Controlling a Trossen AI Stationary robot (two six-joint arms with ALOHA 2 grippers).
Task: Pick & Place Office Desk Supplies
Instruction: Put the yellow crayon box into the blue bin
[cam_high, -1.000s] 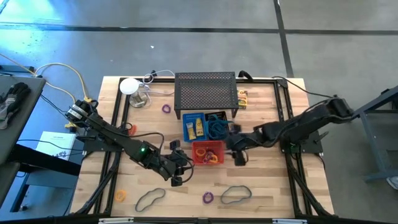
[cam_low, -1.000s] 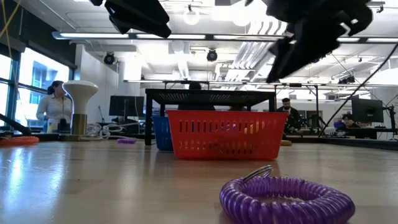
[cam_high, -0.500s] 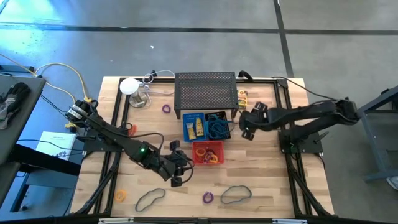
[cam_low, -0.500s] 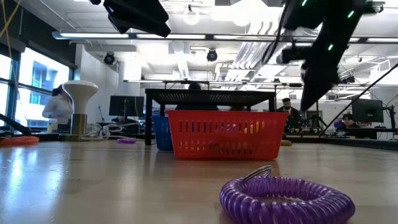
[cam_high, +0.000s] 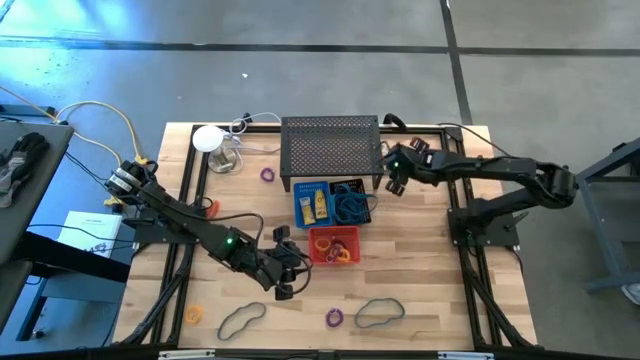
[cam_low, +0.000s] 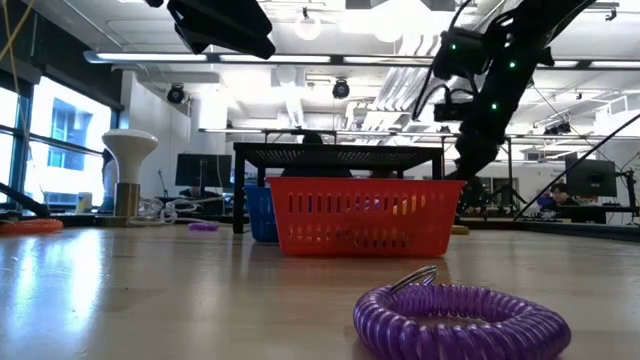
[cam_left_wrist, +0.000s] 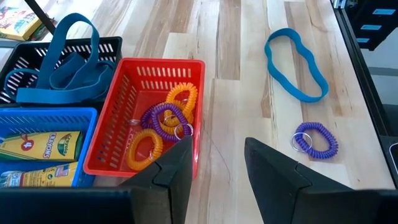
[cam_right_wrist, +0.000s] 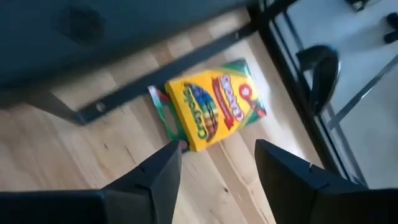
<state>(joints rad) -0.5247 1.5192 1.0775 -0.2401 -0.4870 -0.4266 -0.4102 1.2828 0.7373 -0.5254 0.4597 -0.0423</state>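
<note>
A yellow printed box (cam_right_wrist: 211, 106) lies flat on the table by the right end of the black mesh rack (cam_high: 332, 150). My right gripper (cam_right_wrist: 214, 180) hovers open just above and short of it, seen in the high view as my right gripper (cam_high: 395, 178). My left gripper (cam_left_wrist: 217, 168) stands open above the table, next to the red bin (cam_left_wrist: 149, 118), which holds orange and purple rings. The blue bin (cam_left_wrist: 43, 146) holds yellow boxes, and the black bin (cam_left_wrist: 62, 62) holds blue bands. A purple ring (cam_left_wrist: 315, 138) and a blue band (cam_left_wrist: 295, 65) lie loose on the table.
Near the front edge lie an orange ring (cam_high: 193, 315), a dark loop (cam_high: 242, 318), a purple ring (cam_high: 334, 318) and another loop (cam_high: 380, 312). A purple ring (cam_high: 268, 174) and a white lamp-like stand (cam_high: 208, 138) sit at the far left. Black frame rails border the table.
My right gripper has swung from beside the red bin toward the table's far edge, tipping further down, and now hangs over the yellow box by the mesh rack. Nothing on the table has moved.
</note>
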